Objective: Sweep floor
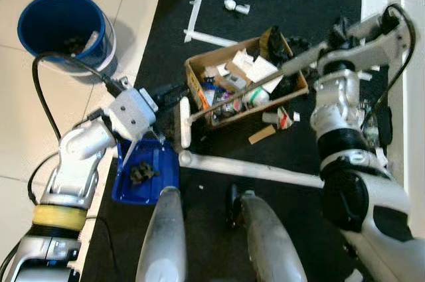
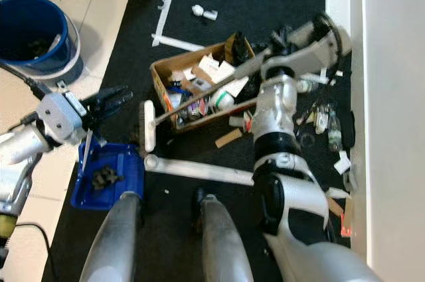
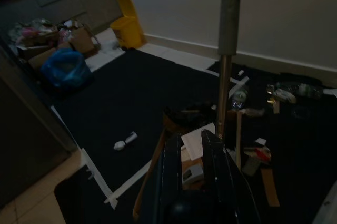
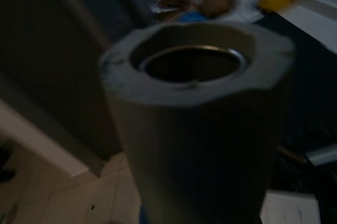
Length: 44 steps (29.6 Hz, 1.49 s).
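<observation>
My right gripper (image 1: pixel 340 32) is shut on the grey handle of a broom (image 1: pixel 265 79), which slants down over a cardboard box. The broom's white head (image 1: pixel 184 123) rests on the black mat beside the box. A blue dustpan (image 1: pixel 163 182) with a clump of dark debris (image 1: pixel 143 172) lies on the mat's left edge, just in front of my feet. My left gripper (image 2: pixel 111 101) hovers above and beyond the dustpan, with its fingers (image 3: pixel 216 176) slightly apart and pointing toward the box. A thin white stick (image 2: pixel 86 146) runs from under that wrist down to the dustpan.
A cardboard box (image 1: pixel 196 83) full of rubbish sits mid-mat. A blue bucket (image 1: pixel 60 26) stands on the tiles far left. A long white bar (image 1: pixel 259 171) lies across the mat before my legs. White strips (image 1: pixel 198 10), a small white bottle (image 1: pixel 236 6) and bottles (image 2: pixel 325 119) are scattered around.
</observation>
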Available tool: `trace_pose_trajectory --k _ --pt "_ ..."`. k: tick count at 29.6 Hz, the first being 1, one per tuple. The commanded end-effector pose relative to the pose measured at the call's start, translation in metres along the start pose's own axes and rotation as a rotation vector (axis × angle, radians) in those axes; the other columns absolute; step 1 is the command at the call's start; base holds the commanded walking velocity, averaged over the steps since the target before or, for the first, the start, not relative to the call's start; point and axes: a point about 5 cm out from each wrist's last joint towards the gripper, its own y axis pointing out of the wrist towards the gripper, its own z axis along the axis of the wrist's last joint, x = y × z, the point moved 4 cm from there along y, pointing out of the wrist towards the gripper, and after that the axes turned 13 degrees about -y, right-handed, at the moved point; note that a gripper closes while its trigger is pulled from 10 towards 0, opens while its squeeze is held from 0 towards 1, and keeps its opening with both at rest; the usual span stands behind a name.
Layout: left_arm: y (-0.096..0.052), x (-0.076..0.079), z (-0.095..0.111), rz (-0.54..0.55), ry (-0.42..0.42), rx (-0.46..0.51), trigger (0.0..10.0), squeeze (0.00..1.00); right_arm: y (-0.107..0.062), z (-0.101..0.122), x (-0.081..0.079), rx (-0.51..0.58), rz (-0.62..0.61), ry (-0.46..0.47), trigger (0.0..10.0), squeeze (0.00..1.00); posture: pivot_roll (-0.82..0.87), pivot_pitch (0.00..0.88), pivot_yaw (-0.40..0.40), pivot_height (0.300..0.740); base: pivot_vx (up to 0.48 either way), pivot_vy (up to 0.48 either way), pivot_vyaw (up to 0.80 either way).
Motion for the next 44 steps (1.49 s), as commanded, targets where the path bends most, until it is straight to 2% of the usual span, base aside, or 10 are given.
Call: trace_pose_trajectory --k 1,6,13,19,23,28,29,34,40,44 --pt "-0.004 0.008 -0.005 0.009 -0.013 0.007 10.0 0.00 -0.004 0.005 0.002 0.044 0.021 -0.060 10.0 0.00 0.18 0.350 -0.137 0.740 0.000 0.000 0.00" --pt "-0.010 0.008 -0.007 0.020 -0.014 -0.008 10.0 0.00 -0.007 0.007 -0.012 0.082 0.093 -0.158 10.0 0.00 0.19 0.352 -0.138 0.740 0.000 0.000 0.00" --pt "-0.012 0.008 -0.008 0.028 -0.017 -0.016 10.0 0.00 -0.009 0.008 -0.024 0.097 0.165 -0.184 10.0 0.00 0.19 0.354 -0.138 0.740 0.000 0.000 0.00" --pt "-0.019 0.001 -0.010 0.063 -0.007 -0.037 10.0 0.00 -0.029 -0.019 -0.036 0.041 0.225 -0.233 10.0 0.00 0.19 0.351 -0.134 0.740 0.000 0.000 0.00" --pt "-0.021 0.000 -0.010 0.070 -0.004 -0.041 10.0 0.00 -0.031 -0.022 -0.036 0.035 0.225 -0.236 10.0 0.00 0.19 0.351 -0.134 0.740 0.000 0.000 0.00" --pt "-0.045 -0.016 -0.014 0.138 0.019 -0.101 10.0 0.00 -0.043 -0.038 -0.042 0.003 0.245 -0.266 10.0 0.00 0.21 0.318 -0.125 0.740 0.000 0.000 0.00" --pt "-0.045 -0.016 -0.014 0.138 0.019 -0.101 10.0 0.00 -0.043 -0.038 -0.042 0.003 0.245 -0.266 10.0 0.00 0.21 0.318 -0.125 0.740 0.000 0.000 0.00" --pt "-0.069 -0.028 -0.014 0.182 0.043 -0.157 10.0 0.00 -0.042 -0.038 -0.043 0.010 0.240 -0.268 10.0 0.00 0.24 0.281 -0.114 0.740 0.000 0.000 0.00" --pt "-0.082 -0.036 -0.014 0.206 0.069 -0.196 10.0 0.00 -0.042 -0.038 -0.043 0.011 0.235 -0.271 10.0 0.00 0.25 0.267 -0.111 0.740 0.000 0.000 0.00" --pt "-0.098 -0.048 -0.010 0.248 0.105 -0.227 10.0 0.00 -0.044 -0.040 -0.042 0.009 0.227 -0.274 10.0 0.00 0.26 0.253 -0.107 0.740 0.000 0.000 0.00"
